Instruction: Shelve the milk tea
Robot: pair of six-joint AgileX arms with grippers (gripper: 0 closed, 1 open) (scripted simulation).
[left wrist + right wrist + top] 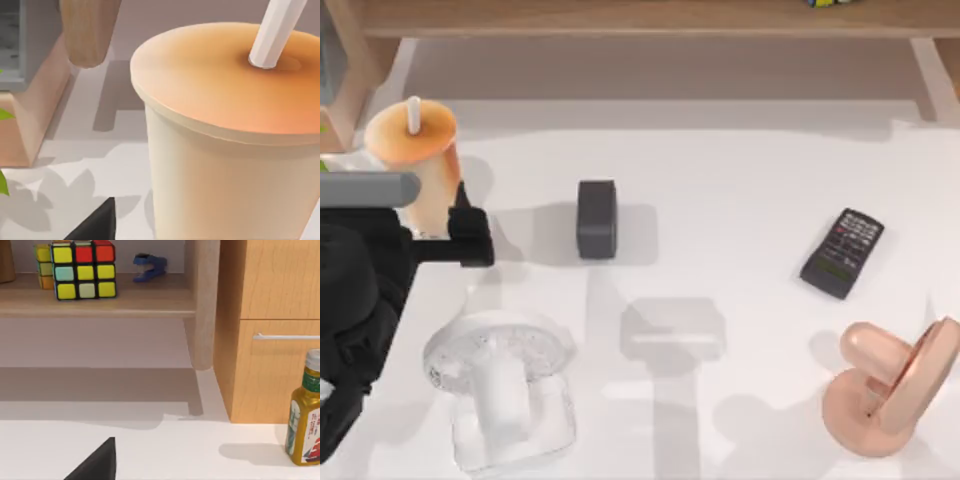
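The milk tea (416,150) stands at the table's far left, a tan cup with an orange top and a white straw (414,112). My left gripper (432,236) is at its lower body, open. One black finger (470,236) shows just right of the cup, while the other is hidden behind cup and arm. The left wrist view has the milk tea (225,150) very close, with a small gap between it and the finger (95,225). My right arm is parked off the table; one of its fingers (97,462) shows in the right wrist view, open, holding nothing.
A dark grey box (596,218) sits mid-table and a black remote (842,252) at right. A clear fan-shaped object (500,385) lies front left, a pink stand (895,385) front right. The wooden shelf (640,15) runs along the back, holding a puzzle cube (82,269) and blue stapler (149,266). A yellow bottle (304,425) stands by the cabinet.
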